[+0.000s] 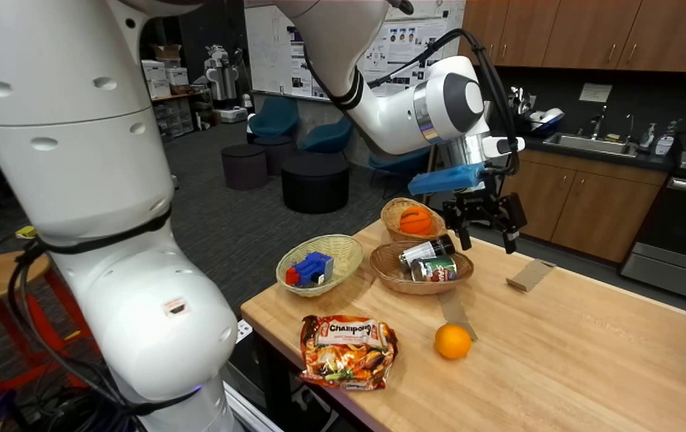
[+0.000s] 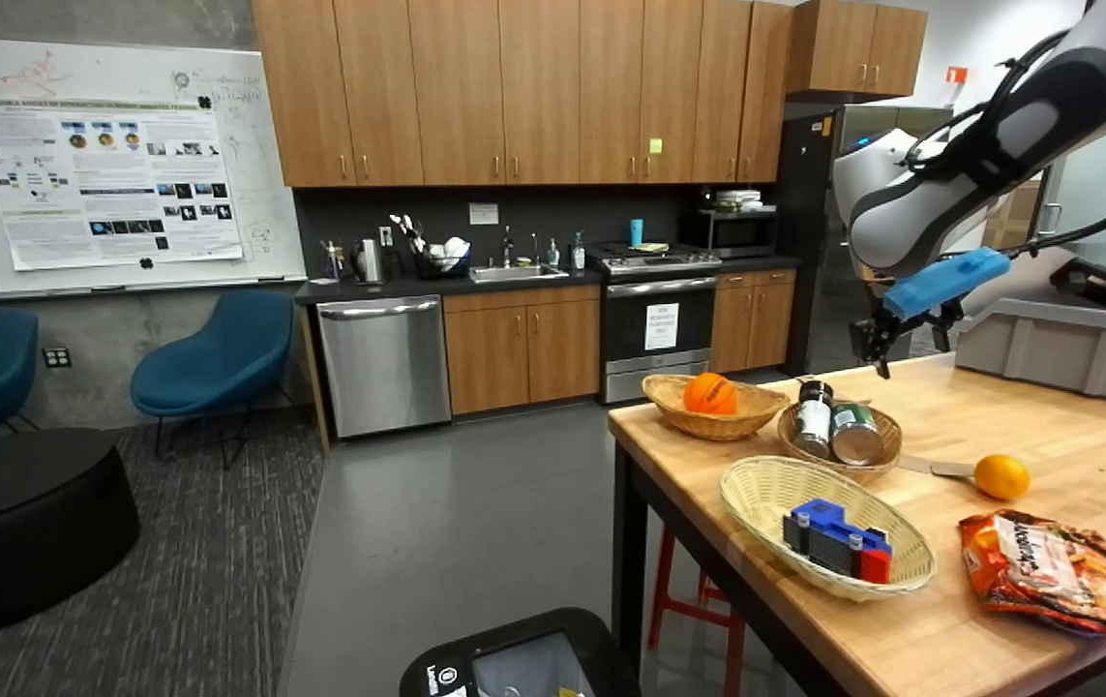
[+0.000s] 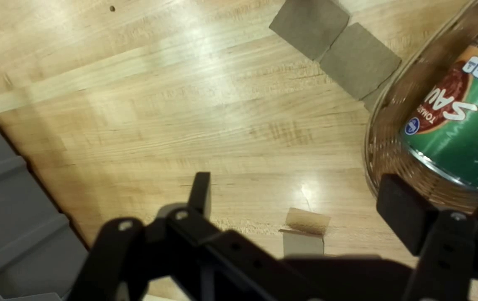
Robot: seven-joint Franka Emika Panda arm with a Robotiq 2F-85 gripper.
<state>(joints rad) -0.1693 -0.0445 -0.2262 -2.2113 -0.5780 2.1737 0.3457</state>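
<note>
The gripper (image 3: 297,192) hangs above the table (image 3: 205,138), its two fingers (image 3: 406,215) standing well apart. Nearest to it is the green can (image 3: 464,121), at two o'clock from the middle of these fingers in the wrist view; it lies on its side in the brown basket (image 3: 383,142), whose rim one finger seems to overlap there (both exterior views show that they are apart). In an exterior view, the can is at eight o'clock from the gripper, just beside the black-capped bottle (image 1: 424,252). The letters "SAU" on the can are clear only in the wrist view. The grey bin (image 2: 1056,353) shows at three o'clock from the gripper in an exterior view and at nine o'clock in the wrist view. Farther, an exterior view alone gives the refrigerator (image 2: 809,242).
</note>
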